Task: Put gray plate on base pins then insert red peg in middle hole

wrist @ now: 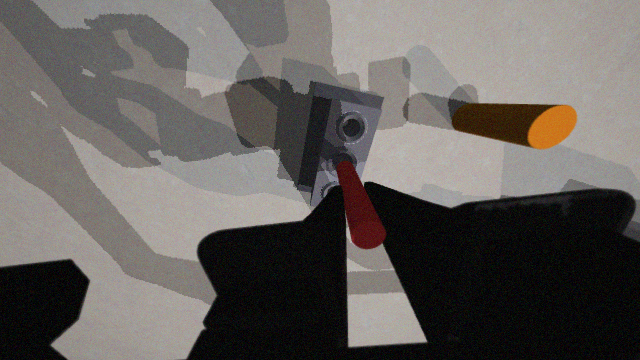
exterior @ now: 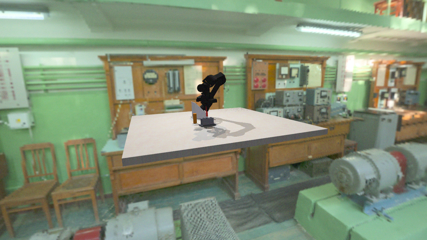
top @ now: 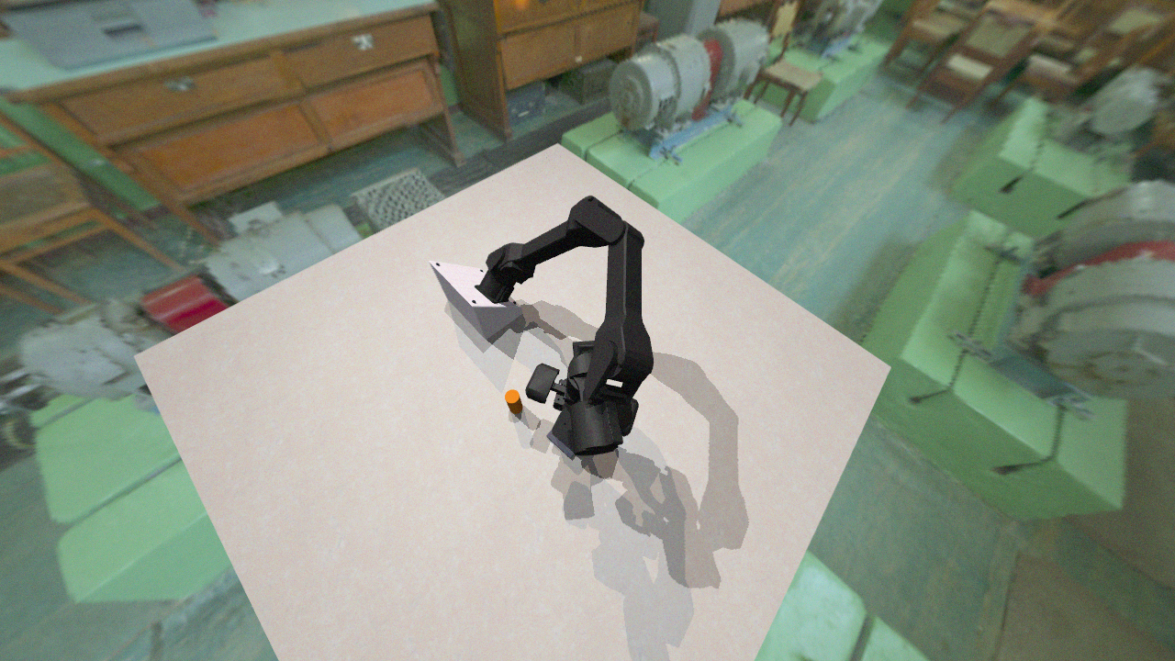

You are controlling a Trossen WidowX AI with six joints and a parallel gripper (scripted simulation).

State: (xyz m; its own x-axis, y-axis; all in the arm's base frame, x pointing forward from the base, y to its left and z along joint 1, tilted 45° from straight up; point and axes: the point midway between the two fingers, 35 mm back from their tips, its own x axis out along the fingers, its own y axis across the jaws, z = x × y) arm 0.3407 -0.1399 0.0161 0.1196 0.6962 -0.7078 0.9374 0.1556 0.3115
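The gray plate [exterior: 207,121] [wrist: 372,118] lies flat on the dark base [exterior: 201,125], with round holes in a row along its top. In the top view the arm covers most of both. My gripper [exterior: 206,107] [wrist: 352,190] is shut on the red peg [exterior: 206,113] [wrist: 361,215], above the plate. The peg stands close to upright in the exterior view, its lower end at about the plate's top surface. In the wrist view that end overlaps the middle hole. Whether it is inside the hole cannot be told. The hole nearest the fingers is partly hidden.
An orange cylinder [top: 513,401] [exterior: 194,118] [wrist: 492,117] stands upright beside the base, a short way off. A gray wedge [top: 485,319] [exterior: 197,111] under the arm's foot stands behind it. The arm's shadows fall across the table [top: 344,460] [exterior: 158,134] around the base.
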